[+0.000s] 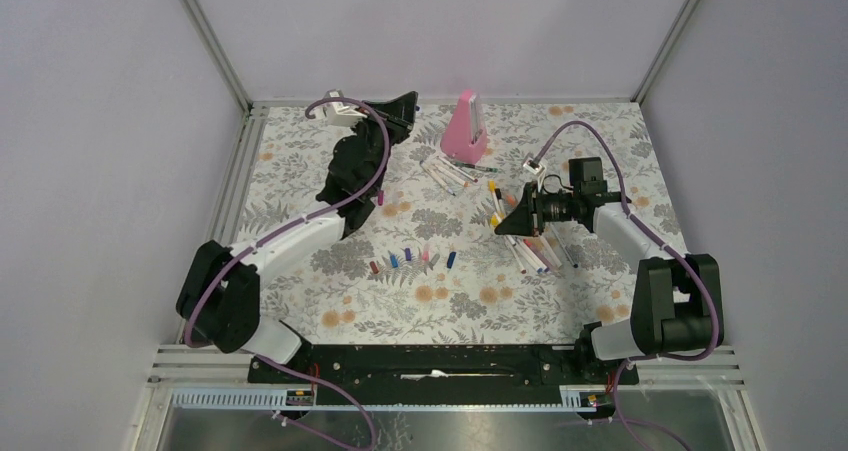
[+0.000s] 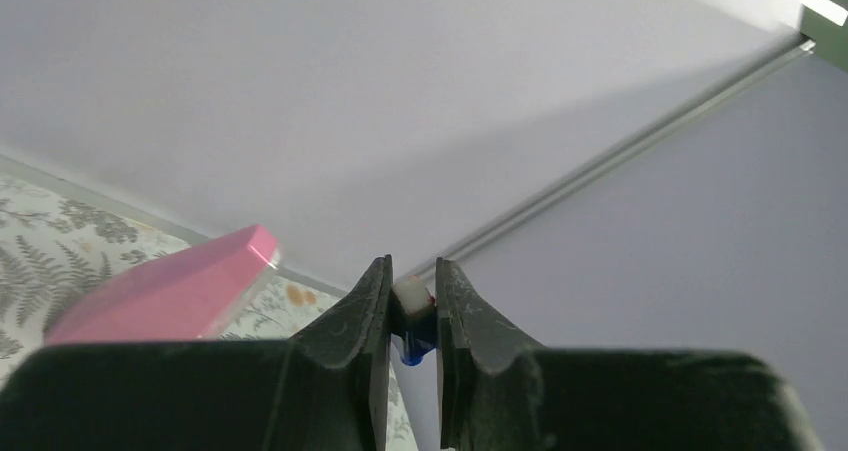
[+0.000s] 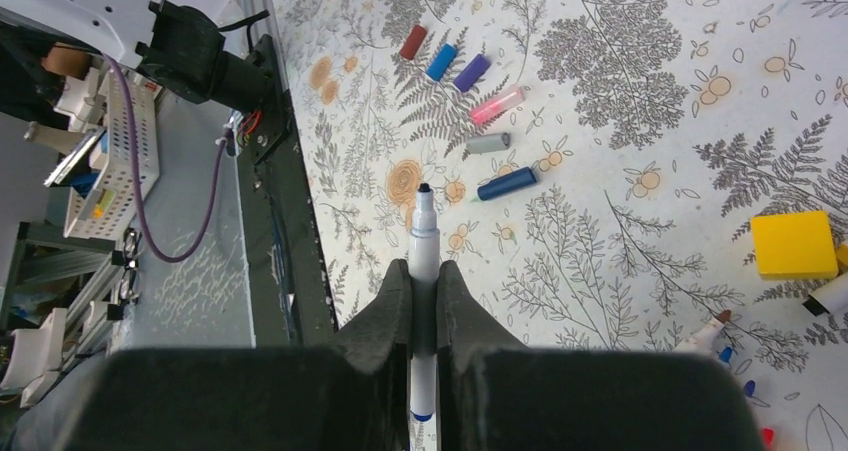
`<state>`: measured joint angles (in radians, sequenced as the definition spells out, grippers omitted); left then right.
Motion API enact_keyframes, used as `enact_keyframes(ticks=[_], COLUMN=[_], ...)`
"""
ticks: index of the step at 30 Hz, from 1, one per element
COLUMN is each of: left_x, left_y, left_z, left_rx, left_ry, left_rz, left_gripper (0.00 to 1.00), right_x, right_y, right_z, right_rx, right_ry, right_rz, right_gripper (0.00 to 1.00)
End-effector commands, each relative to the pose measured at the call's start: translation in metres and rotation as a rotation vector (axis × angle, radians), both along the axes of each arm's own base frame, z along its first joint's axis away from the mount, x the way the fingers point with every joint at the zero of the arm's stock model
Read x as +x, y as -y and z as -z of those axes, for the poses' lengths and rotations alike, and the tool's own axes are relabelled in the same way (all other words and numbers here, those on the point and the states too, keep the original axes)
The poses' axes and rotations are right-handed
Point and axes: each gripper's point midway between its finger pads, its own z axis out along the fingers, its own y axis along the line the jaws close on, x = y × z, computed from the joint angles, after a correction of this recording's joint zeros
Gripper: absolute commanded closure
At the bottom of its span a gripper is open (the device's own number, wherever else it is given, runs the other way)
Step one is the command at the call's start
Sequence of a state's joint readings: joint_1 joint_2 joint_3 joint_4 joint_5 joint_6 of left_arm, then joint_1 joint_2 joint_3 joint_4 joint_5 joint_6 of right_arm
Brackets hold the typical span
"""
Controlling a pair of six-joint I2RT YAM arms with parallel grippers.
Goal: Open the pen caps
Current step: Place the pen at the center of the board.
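small cylindrical plastic pen caps [image 3: 497, 104], red, blue, purple, pink, grey and navy, lie in a row on the floral surface [image 3: 620, 91]. the right gripper [image 3: 424, 271] clamps a thin white uncapped marker [image 3: 424, 241]; the left gripper [image 2: 411, 267] pinches a small blue-and-white piece [image 2: 414, 316].

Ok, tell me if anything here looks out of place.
Nothing spilled or damaged. One purple cap lies alone beside the left arm, well apart from the tidy row of caps mid-table.
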<state>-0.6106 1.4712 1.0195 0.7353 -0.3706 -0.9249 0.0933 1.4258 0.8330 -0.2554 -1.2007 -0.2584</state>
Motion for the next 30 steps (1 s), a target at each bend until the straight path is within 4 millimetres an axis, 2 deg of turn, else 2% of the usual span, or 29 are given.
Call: enact_keyframes(ticks=[1,8,9,11,13,16,23,30], left_x=[-0.021,-0.078,-0.087,-0.102,-0.118,-0.140,-0.182,-0.202], left_y=[0.007,0.012,0.012,0.013,0.015,0.016,0.030,0.034], left_z=[-0.002,0.050,0.060,0.082,0.105,0.127,0.161,0.186], left_rx=[0.048,0.190,0.214,0.263,0.299,0.326,0.412,0.452], left_ry=[0.038,-0.032,-0.052,-0.113,-0.171,-0.221,-0.263,-0.286], left_rz=[0.068,0.283,0.314,0.370,0.439,0.505,0.558,0.604], left_gripper=[1.00,1.00,1.00,1.00,1.00,1.00,1.00,1.00], right_x=[0.001,0.018,0.023,0.029,0.034,0.045,0.066,0.068], right_y=[0.007,0.047,0.060,0.074,0.086,0.107,0.161,0.196], right_z=[0.000,0.005,0.007,0.008,0.014,0.027,0.062,0.085], right_rx=[-0.065,-0.235,-0.260,-0.298,-0.344,-0.429,-0.596,-0.702], right_ry=[0.076,0.206,0.211,0.228,0.232,0.215,0.087,0.009], right_rz=[0.000,0.093,0.139,0.187,0.234,0.323,0.529,0.606], right_gripper=[1.00,1.00,1.00,1.00,1.00,1.00,0.98,0.91])
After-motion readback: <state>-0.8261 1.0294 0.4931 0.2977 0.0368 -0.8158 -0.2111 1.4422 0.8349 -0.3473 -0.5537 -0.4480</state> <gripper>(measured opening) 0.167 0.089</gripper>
